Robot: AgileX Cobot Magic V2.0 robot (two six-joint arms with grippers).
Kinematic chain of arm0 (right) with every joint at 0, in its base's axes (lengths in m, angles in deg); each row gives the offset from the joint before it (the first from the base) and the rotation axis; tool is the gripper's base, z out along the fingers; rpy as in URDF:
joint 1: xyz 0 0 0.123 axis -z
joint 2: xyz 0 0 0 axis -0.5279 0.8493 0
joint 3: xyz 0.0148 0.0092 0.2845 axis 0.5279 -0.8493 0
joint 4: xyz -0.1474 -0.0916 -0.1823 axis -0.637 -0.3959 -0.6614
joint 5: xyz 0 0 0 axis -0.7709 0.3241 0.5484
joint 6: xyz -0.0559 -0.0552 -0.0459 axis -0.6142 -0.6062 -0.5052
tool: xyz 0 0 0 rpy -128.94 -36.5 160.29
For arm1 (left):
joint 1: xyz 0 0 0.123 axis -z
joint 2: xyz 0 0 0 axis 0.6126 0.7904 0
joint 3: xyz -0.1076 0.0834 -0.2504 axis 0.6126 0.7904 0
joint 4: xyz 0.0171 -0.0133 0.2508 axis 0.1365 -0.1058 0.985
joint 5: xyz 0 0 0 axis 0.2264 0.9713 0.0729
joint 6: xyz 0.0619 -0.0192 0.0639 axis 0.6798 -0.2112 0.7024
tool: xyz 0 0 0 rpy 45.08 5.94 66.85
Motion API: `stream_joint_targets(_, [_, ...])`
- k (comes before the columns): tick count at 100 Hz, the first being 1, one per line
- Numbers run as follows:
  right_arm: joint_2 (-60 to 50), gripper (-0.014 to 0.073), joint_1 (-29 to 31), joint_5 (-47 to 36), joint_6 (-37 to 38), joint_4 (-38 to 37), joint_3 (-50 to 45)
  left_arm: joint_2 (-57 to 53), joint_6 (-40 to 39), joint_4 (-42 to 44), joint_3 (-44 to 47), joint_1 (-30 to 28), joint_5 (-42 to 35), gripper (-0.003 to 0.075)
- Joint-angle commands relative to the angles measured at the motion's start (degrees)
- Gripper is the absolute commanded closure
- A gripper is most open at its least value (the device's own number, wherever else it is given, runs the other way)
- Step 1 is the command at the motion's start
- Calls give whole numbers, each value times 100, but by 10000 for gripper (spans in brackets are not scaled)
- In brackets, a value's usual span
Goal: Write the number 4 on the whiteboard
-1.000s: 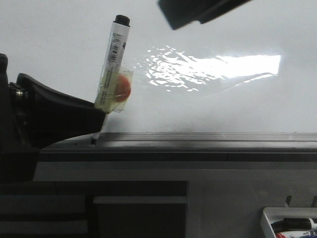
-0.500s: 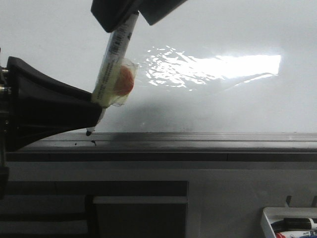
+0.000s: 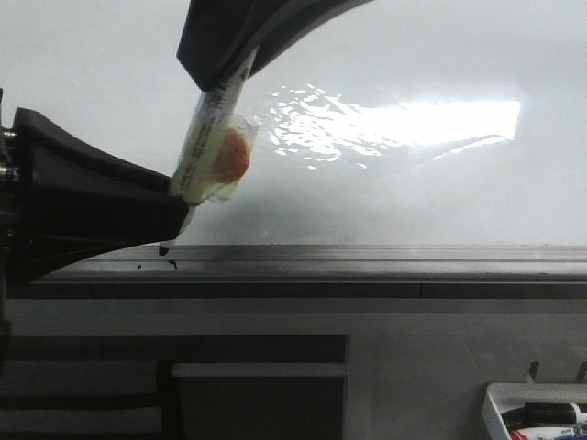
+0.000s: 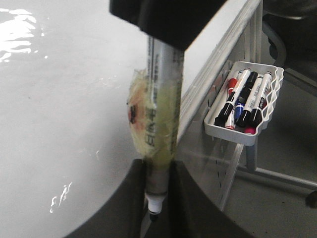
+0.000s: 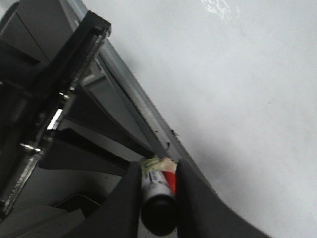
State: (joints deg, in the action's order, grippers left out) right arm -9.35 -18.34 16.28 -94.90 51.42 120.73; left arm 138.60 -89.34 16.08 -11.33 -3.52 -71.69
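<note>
A: Quick pass. What have I got in the left gripper [image 3: 179,203]?

B: I see its black fingers clenched on the lower end of a white-barrelled marker pen [image 3: 213,137] with yellowish tape and an orange blob wrapped round the middle. In my left wrist view the pen [image 4: 161,134] sits squeezed between the two dark fingers [image 4: 130,203], tip poking out below them.

A: And the right gripper [image 3: 225,57]?

B: It comes in from the top of my front view, black fingers over the pen's upper end. In my right wrist view the fingers [image 5: 128,198] sit on both sides of the black cap end [image 5: 158,210], touching it, so I call it closed on the pen.

A: So both arms grip one pen. How does it stand?

B: Tilted, top leaning right, tip down at the left. The dark tip is just above the grey metal ledge [image 3: 367,261], right by the board's lower edge. I cannot tell whether it touches.

A: Where's the large glossy white whiteboard [image 3: 413,183]?

B: It fills the upper part of my front view, bright glare patch right of centre. I see no drawn 4 on it, only tiny black specks on the ledge near the tip.

A: Anything else?

B: A white wire tray of marker pens [image 4: 245,106] hangs on the frame below the ledge, at the lower right of my front view, well apart from both grippers.
</note>
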Motion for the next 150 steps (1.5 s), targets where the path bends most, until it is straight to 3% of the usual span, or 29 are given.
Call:
stream_joint_targets(1, [-70,657,18,-306,-32,-84,193,-124,-13,0,-117,16,-450,741])
stream_joint_targets(13, [-70,657,18,-240,-32,-84,193,-124,-13,11,-117,16,-397,734])
stream_joint_targets(18, [-70,657,18,-240,-32,-84,193,-124,-13,11,-117,16,-397,696])
stream_joint_targets(25, [-70,657,18,-240,-32,-84,193,-124,-13,11,-117,16,-457,580])
stream_joint_targets(35, [-70,657,18,-240,-32,-84,193,-124,-40,-69,-117,16,-484,346])
stream_joint_targets(42, [-82,657,32,-218,-32,-84,193,-266,-270,-143,-117,16,-377,273])
stream_joint_targets(53, [-149,657,185,-219,24,-84,193,-739,-558,-143,-117,16,-162,288])
stream_joint_targets(68, [-157,657,383,-222,24,-57,326,-1639,-584,-219,-117,16,697,302])
stream_joint_targets(97, [-96,657,549,-394,24,-93,1023,-3413,-574,-1639,-117,-318,1580,303])
stream_joint_targets(118, [180,657,1082,-512,24,-43,1320,-3607,-574,-1639,-117,-726,1629,303])
stream_joint_targets(150, [195,657,1217,-511,67,249,869,-3607,-574,-1639,-117,-750,1618,303])
